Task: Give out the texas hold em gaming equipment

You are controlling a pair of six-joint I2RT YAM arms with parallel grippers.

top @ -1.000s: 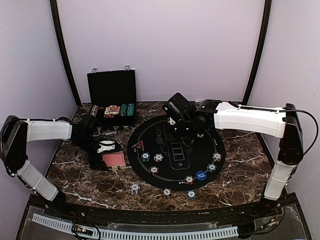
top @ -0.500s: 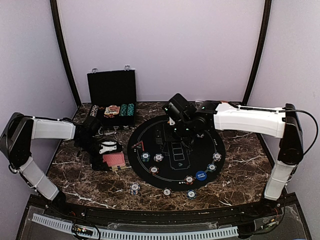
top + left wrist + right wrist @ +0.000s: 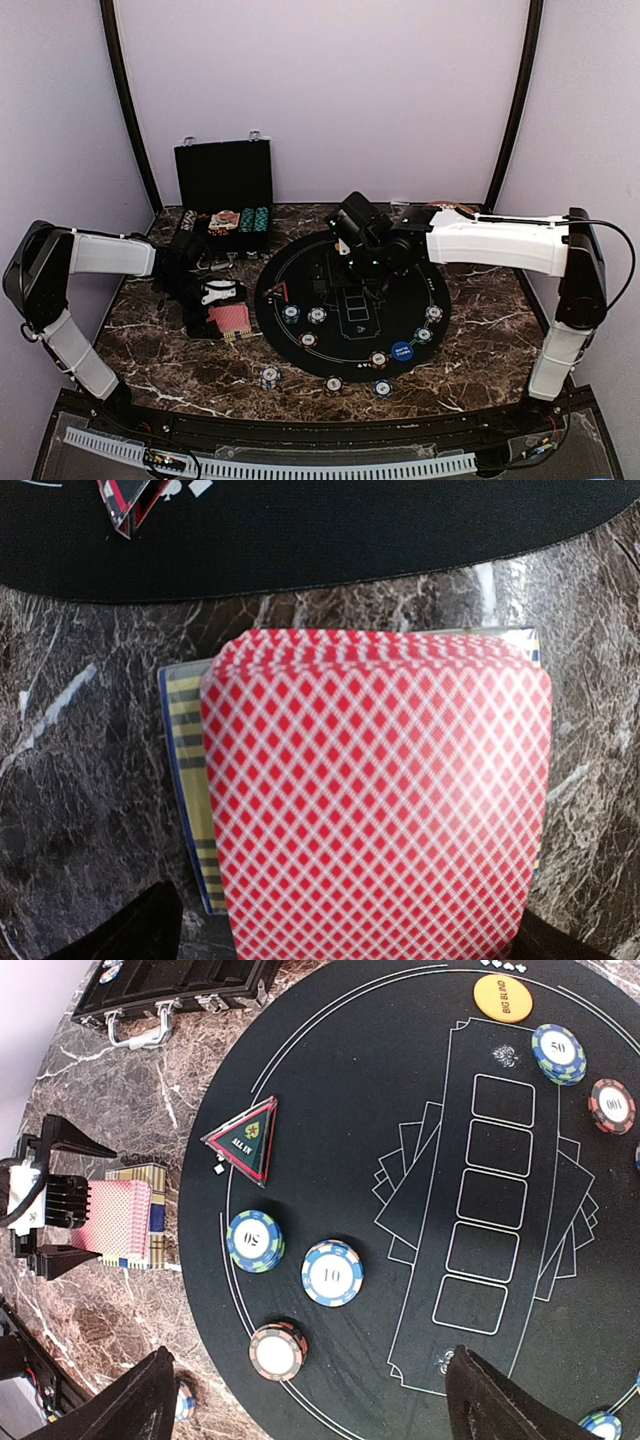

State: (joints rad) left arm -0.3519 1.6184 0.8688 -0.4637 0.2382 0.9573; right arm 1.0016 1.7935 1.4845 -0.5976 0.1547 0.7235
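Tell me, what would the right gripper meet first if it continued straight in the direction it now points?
Probably the large round black mat. The right gripper is open above bare felt beside the printed card boxes; no chip or card lies between its fingers, though height is unclear.

orange disc (image 3: 502,998) reads "big blind", red triangle (image 3: 246,1141) "all in", chip (image 3: 333,1274) "10".

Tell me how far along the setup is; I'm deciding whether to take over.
Done: chip stacks ring the mat, with the triangle and orange disc placed. In hand: left claw straddles the red-backed deck, grip unclear; right claw hovers open, empty. Left: no cards dealt; the mat's outlined slots are bare.
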